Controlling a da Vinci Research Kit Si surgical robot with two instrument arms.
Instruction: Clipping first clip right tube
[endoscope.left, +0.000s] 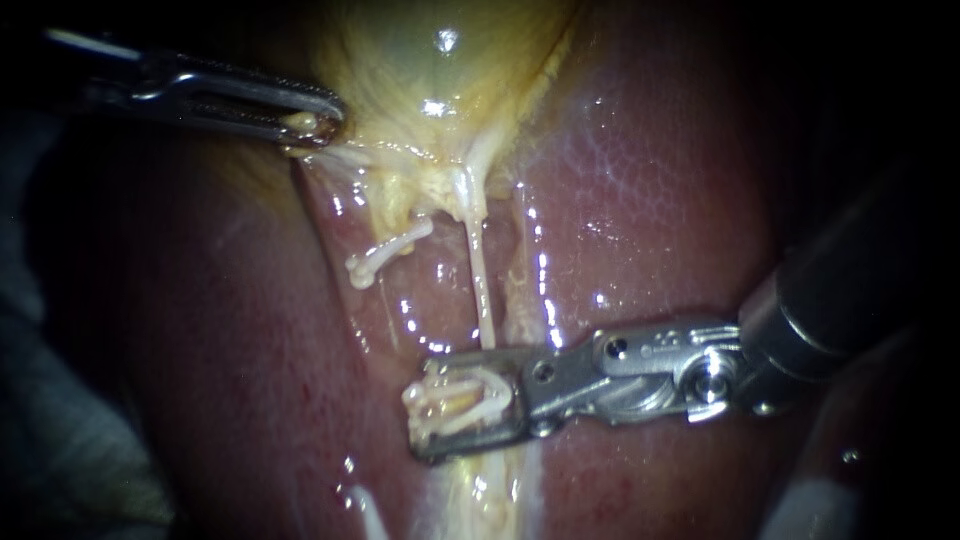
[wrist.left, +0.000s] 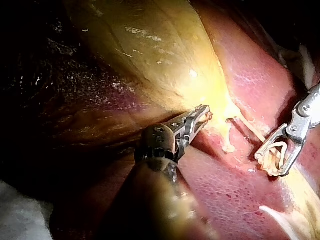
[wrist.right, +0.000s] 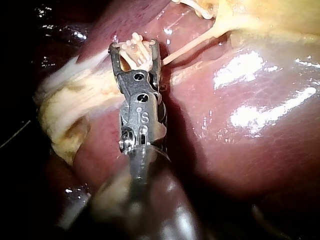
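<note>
The right tube (endoscope.left: 482, 280) runs thin and pale from the gallbladder (endoscope.left: 440, 70) down to my right instrument (endoscope.left: 422, 410). Its jaws stand apart with a white clip (endoscope.left: 465, 395) spread between them, lying across the tube's lower end. Whether the tube sits inside the clip I cannot tell. The right wrist view shows the same clip (wrist.right: 140, 60) in the jaws of the right instrument (wrist.right: 134, 47), with the tube (wrist.right: 192, 44) leading off beside them. My left instrument (endoscope.left: 320, 120) is shut on the gallbladder's edge, holding it stretched away; the left wrist view shows that instrument (wrist.left: 202, 116) gripping there.
The stump of the cut left tube (endoscope.left: 390, 250), with a closed white clip on it, lies beside the right one. Glossy red liver (endoscope.left: 650, 180) surrounds the groove on both sides. Yellow fatty tissue (endoscope.left: 480, 490) continues below the right instrument's jaws. A white cloth (wrist.left: 20, 215) lies near the left instrument's shaft.
</note>
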